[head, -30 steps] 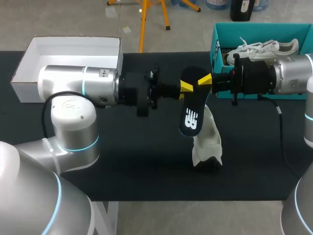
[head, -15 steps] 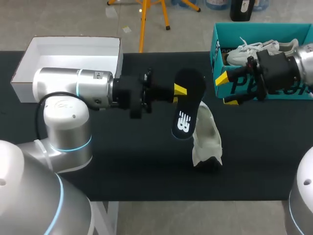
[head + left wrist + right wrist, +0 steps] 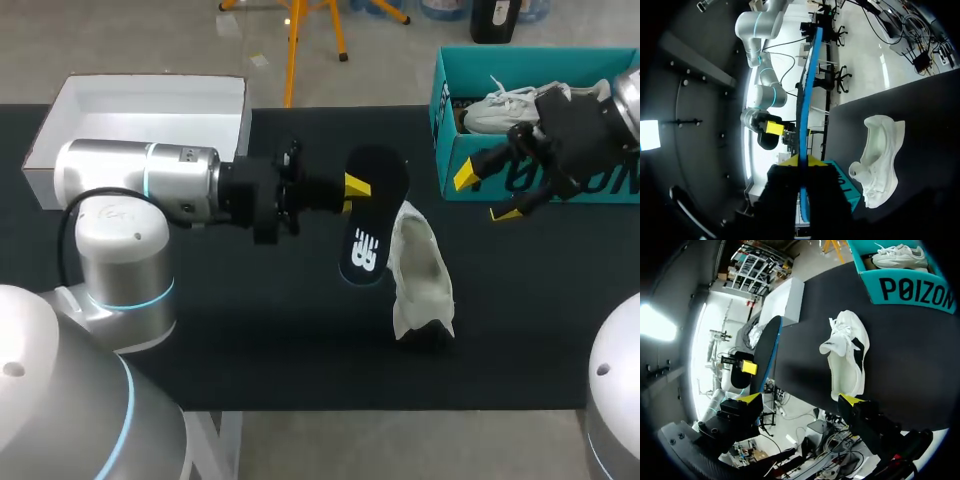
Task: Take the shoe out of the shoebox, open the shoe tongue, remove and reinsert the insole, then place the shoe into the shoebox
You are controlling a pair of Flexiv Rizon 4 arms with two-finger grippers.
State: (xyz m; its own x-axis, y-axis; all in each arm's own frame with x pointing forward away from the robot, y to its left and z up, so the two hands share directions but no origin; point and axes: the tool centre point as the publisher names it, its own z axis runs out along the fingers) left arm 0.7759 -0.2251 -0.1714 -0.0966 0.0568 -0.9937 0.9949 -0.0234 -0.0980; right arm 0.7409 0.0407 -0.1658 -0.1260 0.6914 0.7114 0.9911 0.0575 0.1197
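Observation:
My left gripper (image 3: 356,187) is shut on the upper end of a black insole (image 3: 368,235), which hangs above the table's middle. In the left wrist view the insole (image 3: 807,100) shows edge-on between the yellow tips of that gripper (image 3: 801,161). A white shoe (image 3: 421,273) lies on the black table just right of the insole, also seen as the shoe (image 3: 880,160) and the shoe (image 3: 847,360). My right gripper (image 3: 487,195) stands open in front of the teal shoebox (image 3: 446,130), holding nothing. In its own view the right gripper (image 3: 801,399) is apart from the insole (image 3: 765,352).
A second white shoe (image 3: 525,100) rests inside the teal shoebox. A white open box (image 3: 60,125) stands at the back left, behind my left arm. Bare black table (image 3: 260,340) lies in front of the insole and shoe.
My right gripper let go of the insole, opened wide and drew back to the right toward the shoebox. My left gripper carried the insole a little leftward.

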